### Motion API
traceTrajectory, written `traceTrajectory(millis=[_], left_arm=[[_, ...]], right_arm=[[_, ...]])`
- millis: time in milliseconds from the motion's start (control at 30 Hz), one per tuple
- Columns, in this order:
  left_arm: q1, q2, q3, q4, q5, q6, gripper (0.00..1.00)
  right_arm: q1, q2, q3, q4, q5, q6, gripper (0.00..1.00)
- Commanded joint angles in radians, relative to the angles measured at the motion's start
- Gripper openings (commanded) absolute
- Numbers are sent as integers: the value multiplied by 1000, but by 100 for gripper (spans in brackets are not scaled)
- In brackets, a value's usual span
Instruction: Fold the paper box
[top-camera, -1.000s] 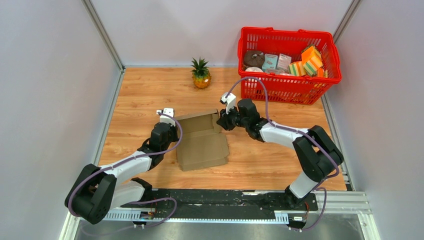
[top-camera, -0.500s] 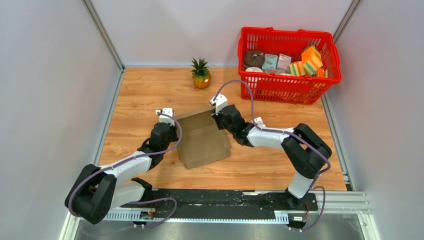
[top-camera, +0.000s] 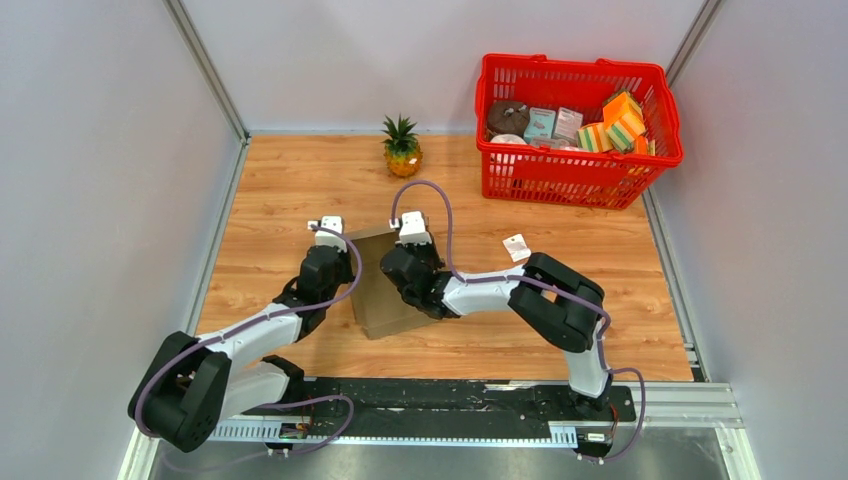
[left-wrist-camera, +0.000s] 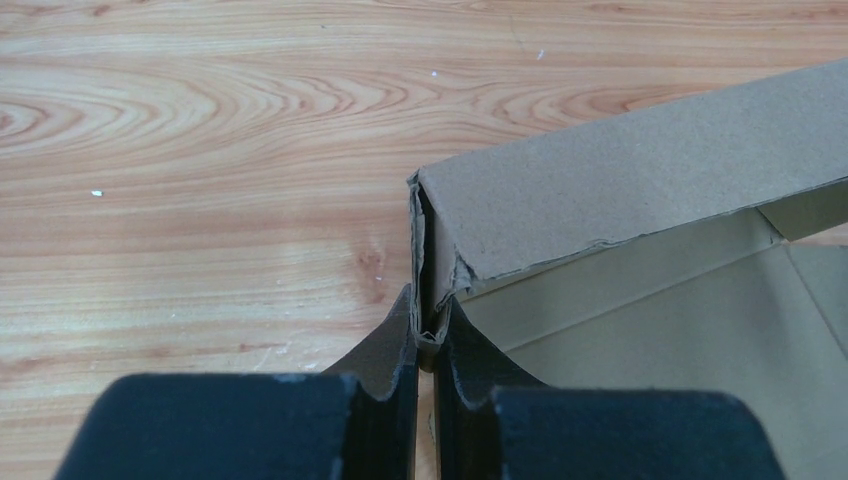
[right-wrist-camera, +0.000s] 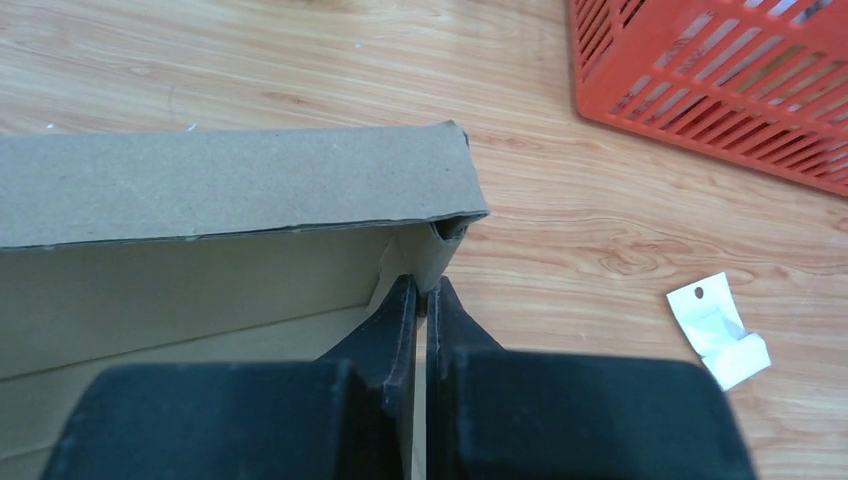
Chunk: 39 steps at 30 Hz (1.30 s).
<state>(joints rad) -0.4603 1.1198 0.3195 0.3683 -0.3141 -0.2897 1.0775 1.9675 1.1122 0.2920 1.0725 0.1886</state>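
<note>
The brown paper box (top-camera: 372, 290) lies partly folded on the wooden table, between my two arms. My left gripper (top-camera: 345, 262) is shut on its left side wall; the left wrist view shows the folded wall edge (left-wrist-camera: 430, 330) pinched between the fingers, with the box's far wall (left-wrist-camera: 640, 180) standing up. My right gripper (top-camera: 398, 262) is shut on the right side wall. In the right wrist view the wall's corner (right-wrist-camera: 430, 270) sits between the fingertips under the raised far wall (right-wrist-camera: 230, 185). My right arm hides much of the box from above.
A red basket (top-camera: 578, 178) of small colourful packages stands at the back right; it also shows in the right wrist view (right-wrist-camera: 720, 80). A toy pineapple (top-camera: 402, 147) stands at the back. A small white paper tag (top-camera: 516, 247) lies right of the box.
My right gripper has turned far round and shut on the box's right wall. The white tag has come into view. My left gripper held still.
</note>
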Motion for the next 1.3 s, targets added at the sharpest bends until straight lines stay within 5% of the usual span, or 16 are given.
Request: traceTrajectory(millis=[0, 100, 300, 400, 633, 767, 900, 1267], left_arm=[[-15, -31, -2, 24, 58, -26, 0], [-15, -37, 0, 12, 53, -23, 0], [-15, -29, -5, 21, 44, -25, 0], [-15, -3, 6, 15, 47, -31, 0], [-15, 12, 15, 6, 46, -35, 0], [-15, 23, 21, 6, 53, -40, 0], [-15, 28, 24, -5, 55, -40, 0], [-15, 17, 27, -22, 56, -39, 0]], right_arm=[[1, 13, 8, 51, 106, -46, 0], [-13, -47, -81, 182, -140, -184, 0], [-17, -36, -65, 83, 18, -144, 0], [-24, -50, -55, 18, -84, -49, 3], [-68, -310, -176, -63, -408, -17, 55], [-183, -451, -247, -165, -796, 66, 68], [-271, -555, -366, -122, -989, 92, 73], [-277, -421, -249, -117, -913, 35, 71]])
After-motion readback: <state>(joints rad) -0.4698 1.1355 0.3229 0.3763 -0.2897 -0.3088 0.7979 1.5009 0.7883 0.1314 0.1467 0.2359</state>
